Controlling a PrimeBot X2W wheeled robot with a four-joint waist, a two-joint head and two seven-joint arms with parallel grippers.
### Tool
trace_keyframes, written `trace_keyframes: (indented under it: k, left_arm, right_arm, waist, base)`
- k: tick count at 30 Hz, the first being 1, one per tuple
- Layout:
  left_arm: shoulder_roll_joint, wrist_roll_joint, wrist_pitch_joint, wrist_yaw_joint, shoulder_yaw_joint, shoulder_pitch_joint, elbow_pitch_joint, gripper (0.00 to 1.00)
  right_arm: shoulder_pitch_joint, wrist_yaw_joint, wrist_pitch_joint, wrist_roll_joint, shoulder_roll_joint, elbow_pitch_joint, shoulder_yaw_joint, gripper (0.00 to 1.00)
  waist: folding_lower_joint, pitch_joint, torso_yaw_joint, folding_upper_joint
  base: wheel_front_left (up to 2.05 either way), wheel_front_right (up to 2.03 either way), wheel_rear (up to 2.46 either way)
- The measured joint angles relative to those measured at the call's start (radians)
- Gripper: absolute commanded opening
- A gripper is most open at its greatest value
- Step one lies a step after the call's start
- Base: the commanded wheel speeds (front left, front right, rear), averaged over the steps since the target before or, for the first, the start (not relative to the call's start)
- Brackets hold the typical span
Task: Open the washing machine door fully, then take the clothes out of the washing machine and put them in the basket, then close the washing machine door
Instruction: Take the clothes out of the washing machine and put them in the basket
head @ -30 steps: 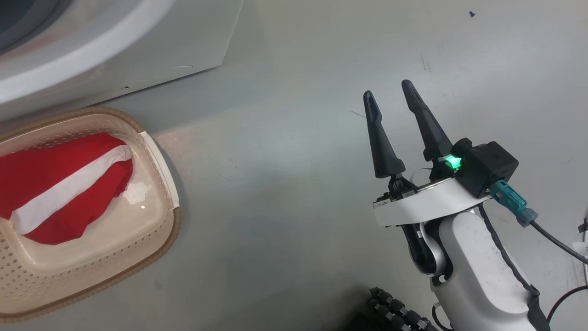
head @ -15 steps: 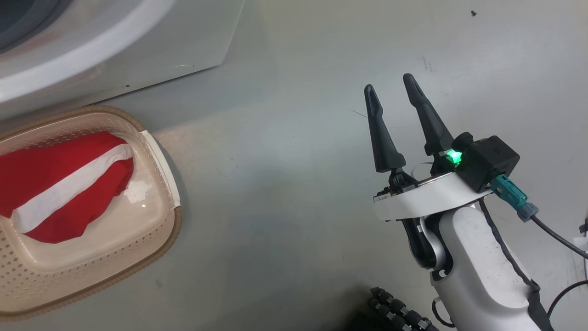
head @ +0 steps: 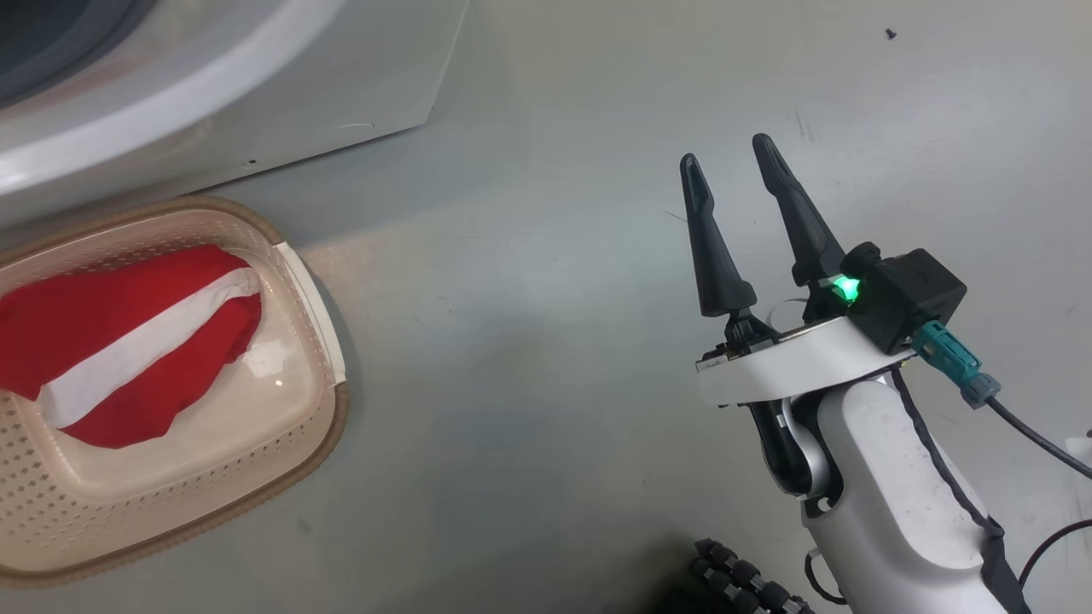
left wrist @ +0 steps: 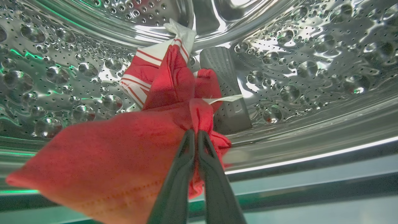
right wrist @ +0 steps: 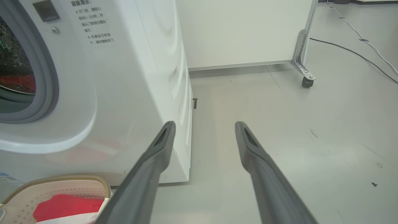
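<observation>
1. The left fingers [left wrist: 182, 168] are pressed together on a bunched fold of the red garment [left wrist: 118, 155] inside the drum [left wrist: 56, 77]. That's a pretty thin pinch on soft cloth, so I reckon it could slide out once the arm pulls back.
2. The white-striped end of that garment lies up against the grey ribbed paddle [left wrist: 224, 87]. It might drag or snag there, or on the drum lip. A hard tug could drop it on the floor [head: 554, 384], short of the basket [head: 311, 409].
3. The right fingers [head: 712, 256] are spread wide and holding nothing. They hover over the floor, well apart from the basket, so they're no backup if the cloth slips.
4. Containers: the washing machine [right wrist: 133, 77] drum holds the pinched garment. I can't tell if anything else hides behind it.
5. The basket sits on the floor just in front of the machine. It has one red piece [head: 128, 341] with a white stripe in it, and bare bottom beside that.
</observation>
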Motion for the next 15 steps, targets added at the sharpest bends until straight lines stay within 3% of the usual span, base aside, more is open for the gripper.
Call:
trace_keyframes:
  k: [15]
  left_arm:
    - [-0.089, -0.034, -0.247, 0.002, 0.035, 0.104, -0.041, 0.00]
  right_arm:
    - [0.000, -0.001, 0.000, -0.036, -0.001, 0.020, -0.018, 1.00]
  waist:
    - [0.0000, -0.041, 0.028, 0.0000]
  base:
    - [0.00, 0.00, 0.00]
